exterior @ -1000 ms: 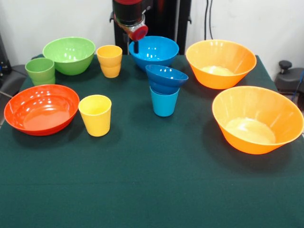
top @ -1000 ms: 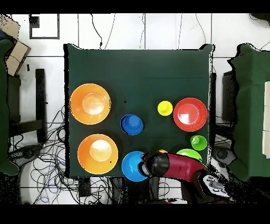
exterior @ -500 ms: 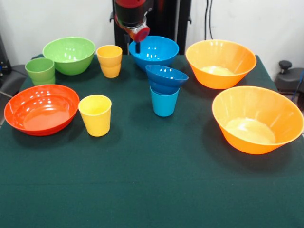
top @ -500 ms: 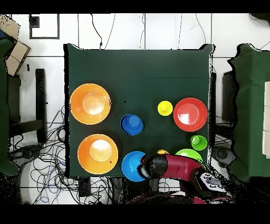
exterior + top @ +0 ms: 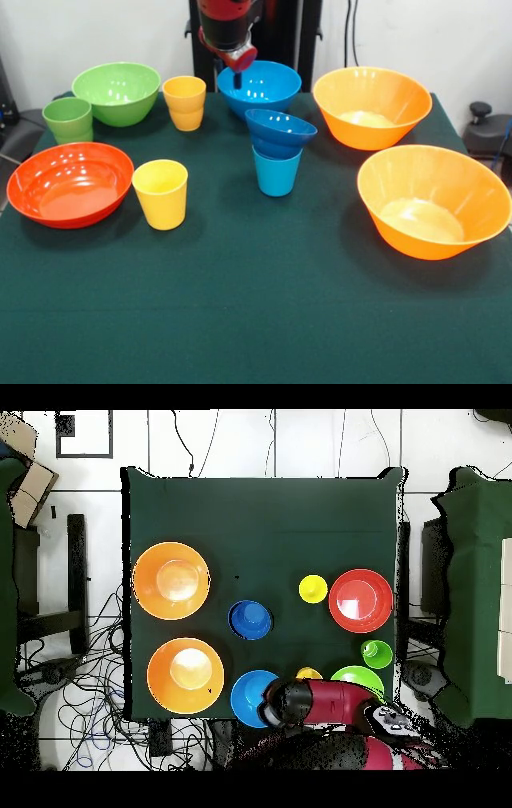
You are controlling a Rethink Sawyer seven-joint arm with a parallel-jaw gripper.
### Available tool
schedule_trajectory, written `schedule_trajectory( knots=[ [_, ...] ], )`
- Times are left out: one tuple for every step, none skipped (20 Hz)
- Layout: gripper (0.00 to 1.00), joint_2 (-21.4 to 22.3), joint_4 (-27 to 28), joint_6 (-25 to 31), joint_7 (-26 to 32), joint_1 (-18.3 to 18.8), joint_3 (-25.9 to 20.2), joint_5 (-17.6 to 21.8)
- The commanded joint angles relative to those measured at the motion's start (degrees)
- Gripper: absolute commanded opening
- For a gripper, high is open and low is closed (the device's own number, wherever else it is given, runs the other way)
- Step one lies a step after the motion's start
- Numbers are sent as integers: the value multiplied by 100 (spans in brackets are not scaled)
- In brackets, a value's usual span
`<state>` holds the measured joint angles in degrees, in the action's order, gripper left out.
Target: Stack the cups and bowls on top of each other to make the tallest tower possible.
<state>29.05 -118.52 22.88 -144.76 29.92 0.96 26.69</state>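
Observation:
A small tower stands mid-table: the dark blue bowl (image 5: 280,130) sits on the upright light blue cup (image 5: 276,173), and from overhead it shows as one blue disc (image 5: 250,619). My gripper (image 5: 228,74) hangs at the table's far edge, just above the left rim of the medium light blue bowl (image 5: 262,85), with nothing seen in it. One yellow cup (image 5: 185,102) stands beside the green bowl (image 5: 117,92). The other yellow cup (image 5: 161,194) is next to the red-orange bowl (image 5: 70,184). The green cup (image 5: 68,120) stands at the left edge.
Two large orange bowls (image 5: 372,106) (image 5: 432,200) fill the right side of the green cloth. In the overhead view the red arm (image 5: 325,702) reaches over the table's bottom edge, beside the light blue bowl (image 5: 248,694). Cables lie on the floor around the table.
The gripper has lowered a little and shifted slightly right over the light blue bowl's rim. Overhead, the arm has drawn back toward the base. No cup or bowl moved.

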Motion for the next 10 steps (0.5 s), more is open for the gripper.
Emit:
schedule_trajectory(
  knots=[
    [100, -422, 665, -567, 408, -11, -615, 424],
    [100, -432, 664, -578, 410, -4, -606, 452],
    [100, -462, 689, -576, 399, -15, -597, 473],
    [100, -470, 690, -574, 405, -4, -591, 508],
    [100, -526, 745, -569, 404, -9, -593, 530],
    [100, -546, 757, -583, 406, 3, -589, 568],
    [100, -556, 797, -551, 408, 4, -609, 577],
    [100, -571, 805, -567, 400, 12, -605, 609],
    [100, -589, 823, -570, 392, 15, -609, 625],
    [100, -608, 841, -573, 384, 18, -614, 640]
  ],
)
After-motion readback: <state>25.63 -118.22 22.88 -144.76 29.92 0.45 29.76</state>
